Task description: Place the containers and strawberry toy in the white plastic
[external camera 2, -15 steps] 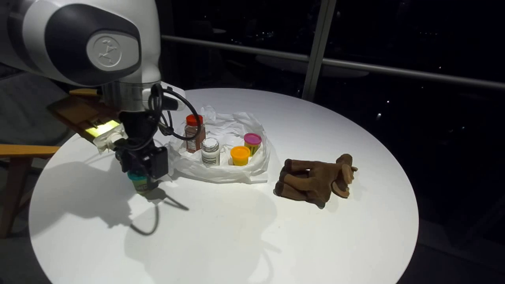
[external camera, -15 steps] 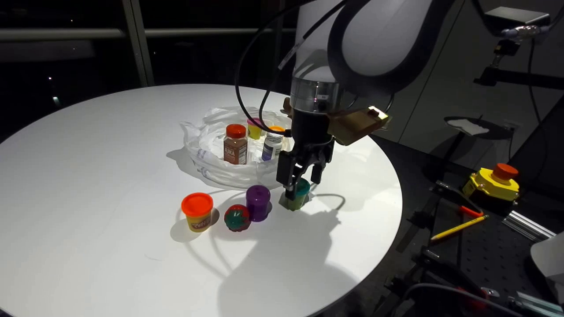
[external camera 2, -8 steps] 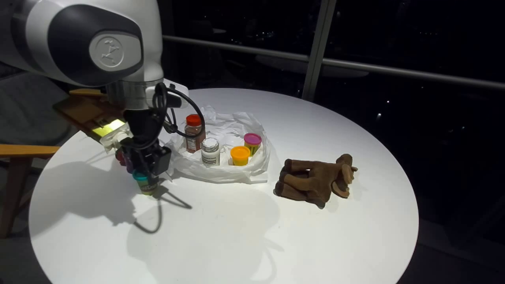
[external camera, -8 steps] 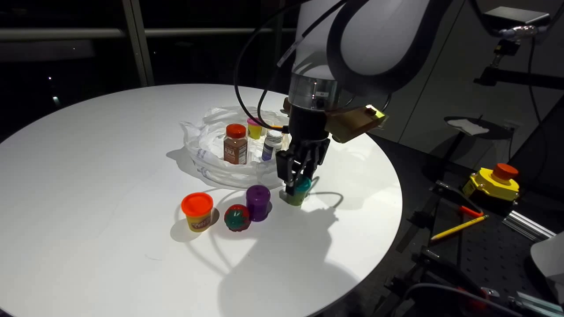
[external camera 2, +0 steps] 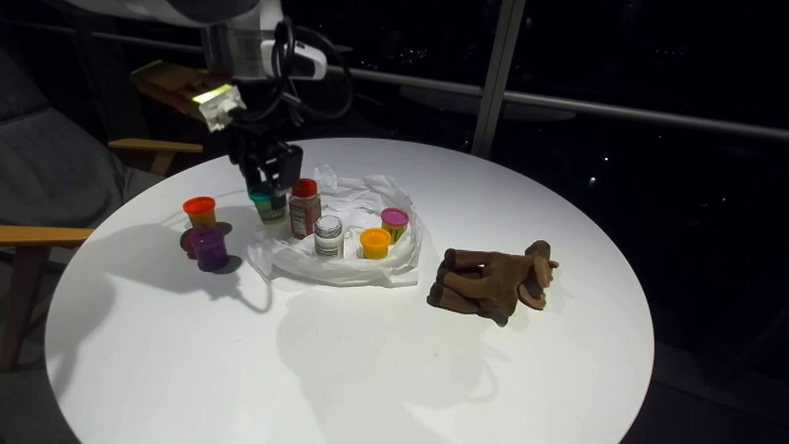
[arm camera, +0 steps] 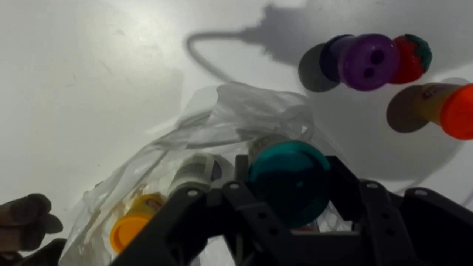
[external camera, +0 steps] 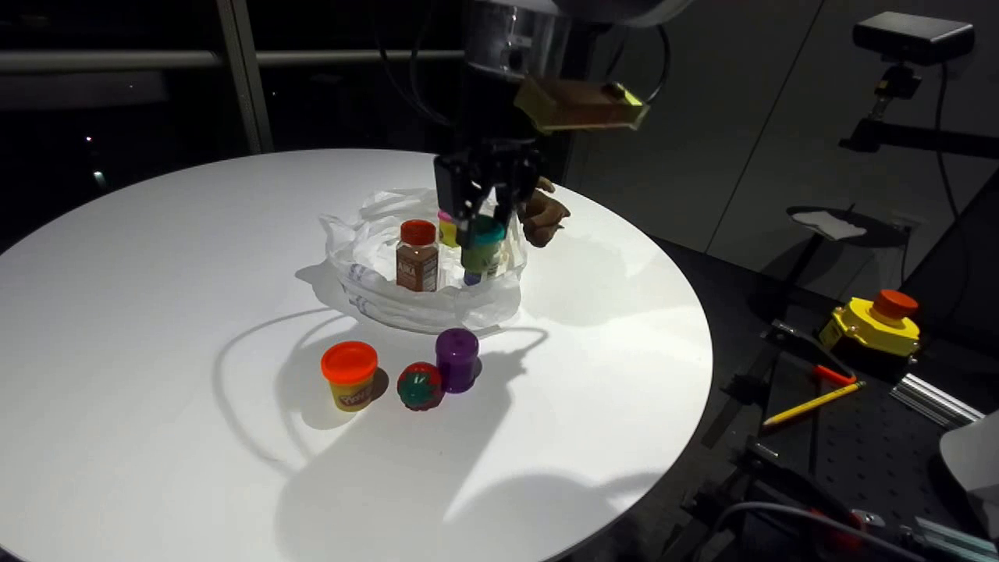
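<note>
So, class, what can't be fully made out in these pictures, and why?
Strawberry toy: mostly behind the purple cup in an exterior view.
White bottle: mostly behind the teal cup in an exterior view.
Its label print: too small to read in an exterior view.
Brown toy: cut off by the left edge in the wrist view.

In an exterior view, the white table (external camera 2: 382,370) has lots of room in front; the brown toy moose (external camera 2: 493,287) blocks one side, the purple cup (external camera 2: 210,250) the other. In the plastic bag (external camera 2: 351,274), the red-capped jar (external camera 2: 306,216) and white bottle (external camera 2: 329,240) stand in the way, with room behind the bottle.
</note>
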Robot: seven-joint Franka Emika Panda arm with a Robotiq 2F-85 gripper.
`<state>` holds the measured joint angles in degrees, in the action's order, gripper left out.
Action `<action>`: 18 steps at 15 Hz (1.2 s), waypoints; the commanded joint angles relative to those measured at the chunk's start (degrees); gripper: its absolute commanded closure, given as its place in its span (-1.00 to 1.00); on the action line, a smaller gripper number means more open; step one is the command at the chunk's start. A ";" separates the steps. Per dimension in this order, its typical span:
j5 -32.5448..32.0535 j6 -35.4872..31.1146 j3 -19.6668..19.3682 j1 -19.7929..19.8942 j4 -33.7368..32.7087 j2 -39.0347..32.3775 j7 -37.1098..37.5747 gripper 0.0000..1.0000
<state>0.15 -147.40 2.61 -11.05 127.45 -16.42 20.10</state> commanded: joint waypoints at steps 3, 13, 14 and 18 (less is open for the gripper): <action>-4.96 4.26 -1.78 -0.88 -13.41 -2.93 5.93 0.43; -1.62 14.72 -3.86 1.21 -36.37 -19.95 4.88 0.43; -1.30 15.94 -3.93 1.48 -38.10 -21.50 4.79 0.43; -0.38 18.38 -4.49 2.09 -42.22 -26.39 5.44 0.43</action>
<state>-1.64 -131.72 -1.38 -9.18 90.78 -38.74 25.08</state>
